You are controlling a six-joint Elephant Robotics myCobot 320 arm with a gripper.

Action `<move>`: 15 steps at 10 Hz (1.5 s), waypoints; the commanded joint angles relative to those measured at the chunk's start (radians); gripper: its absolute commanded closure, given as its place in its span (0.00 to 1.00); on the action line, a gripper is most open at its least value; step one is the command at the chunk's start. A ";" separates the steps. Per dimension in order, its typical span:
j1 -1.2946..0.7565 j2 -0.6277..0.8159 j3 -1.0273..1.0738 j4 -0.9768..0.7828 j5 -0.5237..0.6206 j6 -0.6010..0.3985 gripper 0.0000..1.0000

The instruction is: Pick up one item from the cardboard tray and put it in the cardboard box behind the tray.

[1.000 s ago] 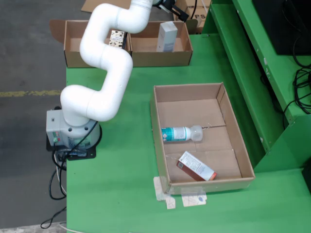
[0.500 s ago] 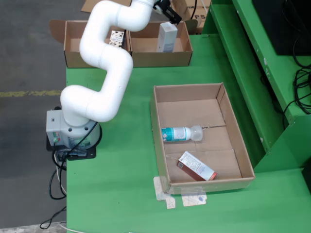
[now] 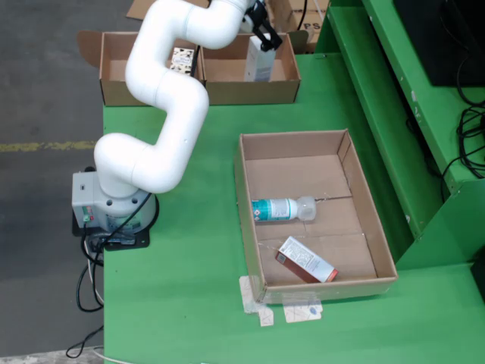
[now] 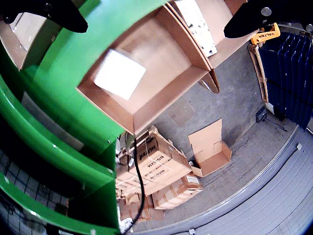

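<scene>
Bottle (image 3: 282,208), carton (image 3: 306,260) in tray (image 3: 250,216); boxes (image 3: 250,89) behind.

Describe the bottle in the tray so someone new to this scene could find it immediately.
On the green table, find the large open cardboard tray. Two items lie inside: the bottle lies on its side mid-tray, teal-labelled with a clear cap end, unlike the flat carton nearer the front.

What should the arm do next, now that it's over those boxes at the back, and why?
Probably lift clear and swing back toward the tray. The gripper looks open and empty, and the white carton already stands in the back box, while a bottle and a small carton remain.
</scene>
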 commanded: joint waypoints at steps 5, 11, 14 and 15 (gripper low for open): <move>-0.098 -0.047 0.424 -0.491 0.032 0.013 0.00; -0.171 -0.172 0.764 -0.685 -0.007 0.069 0.00; -0.215 -0.219 0.920 -0.788 -0.017 0.092 0.00; -0.217 -0.227 0.960 -0.819 -0.020 0.098 0.00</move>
